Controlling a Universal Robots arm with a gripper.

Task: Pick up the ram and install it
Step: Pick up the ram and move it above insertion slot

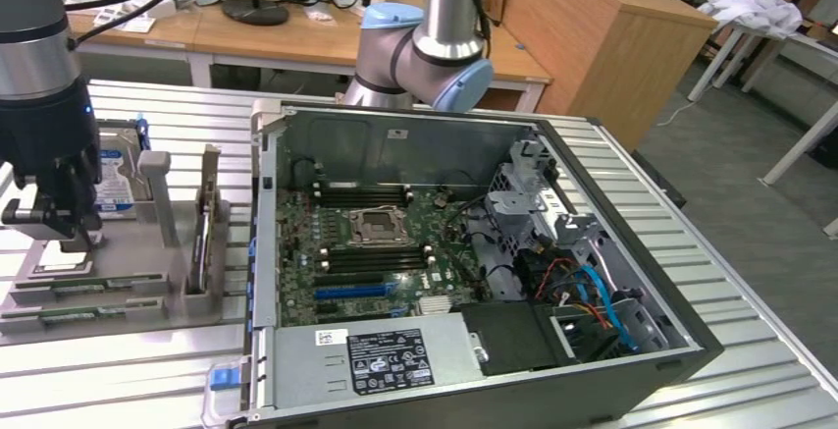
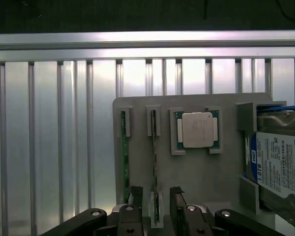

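While parted above the ram (image 2: 155,152), gripper (image 2: 156,194) jaws over a ribbed aluminium table (image 2: 49,137), wooden desks (image 1: 275,41) beyond

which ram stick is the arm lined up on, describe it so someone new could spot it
Beside the open computer case on the ribbed metal table sits a grey holder. Two thin green sticks stand on edge in its slots beside a silver processor chip. The ram is the one nearer the chip, between the open fingers; the other stick stands outside them.
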